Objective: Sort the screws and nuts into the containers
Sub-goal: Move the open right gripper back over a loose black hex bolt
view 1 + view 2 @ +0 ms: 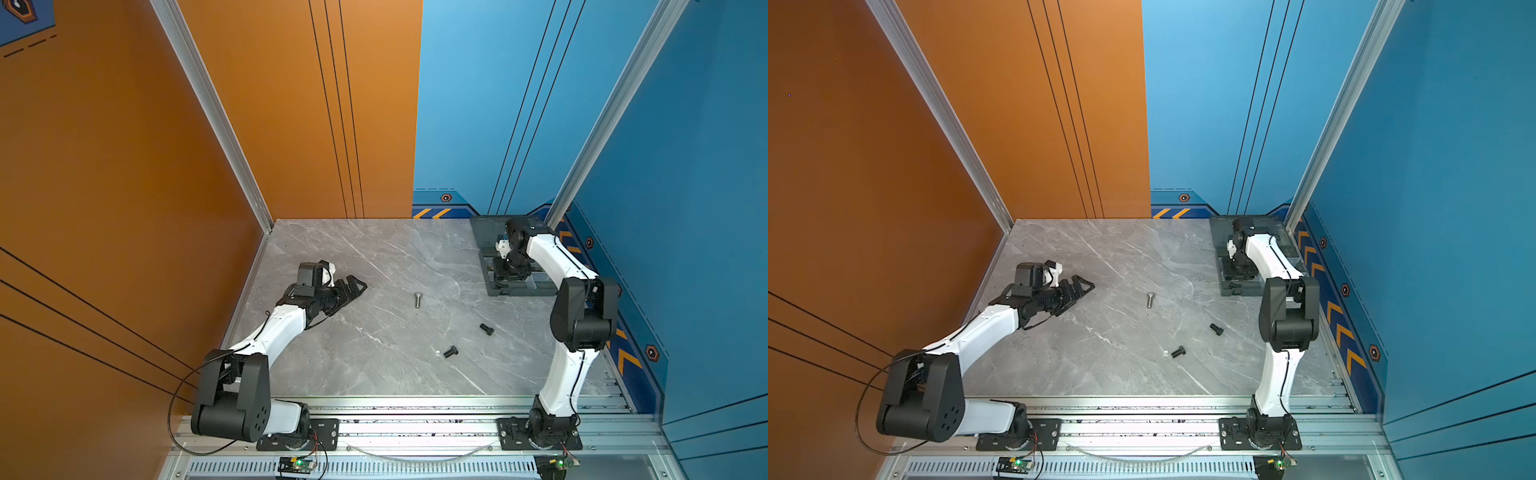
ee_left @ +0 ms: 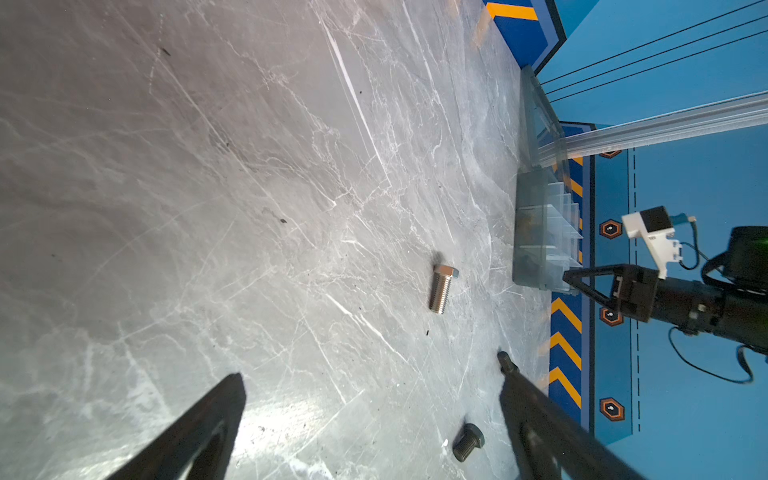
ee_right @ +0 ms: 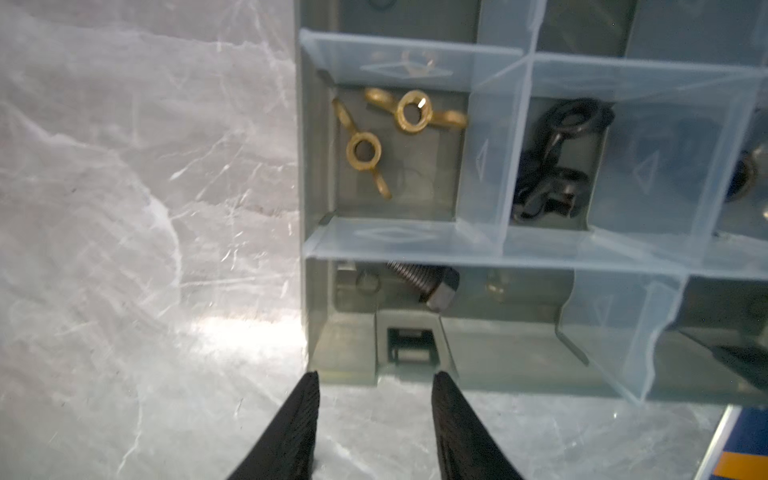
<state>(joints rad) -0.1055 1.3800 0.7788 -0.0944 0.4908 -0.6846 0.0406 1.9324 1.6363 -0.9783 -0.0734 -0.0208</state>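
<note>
A long silver screw (image 1: 418, 299) (image 1: 1150, 299) (image 2: 444, 289) lies mid-table. Two black screws (image 1: 487, 329) (image 1: 450, 351) lie nearer the front right. The grey organiser box (image 1: 484, 257) (image 1: 1219, 266) stands at the back right with its lid open. Its containers hold two brass wing nuts (image 3: 409, 112), black wing nuts (image 3: 557, 166) and a black screw (image 3: 432, 286). My right gripper (image 3: 377, 376) (image 1: 500, 284) hangs open and empty over the box's near edge. My left gripper (image 1: 357, 286) (image 2: 372, 376) hangs open and empty over the table at the left, pointing toward the silver screw.
The grey marble table (image 1: 374, 257) is bounded by an orange wall on the left and blue walls at the back and right. An aluminium rail (image 1: 415, 419) with both arm bases runs along the front edge. The right arm's elbow (image 1: 582, 316) stands beside the box.
</note>
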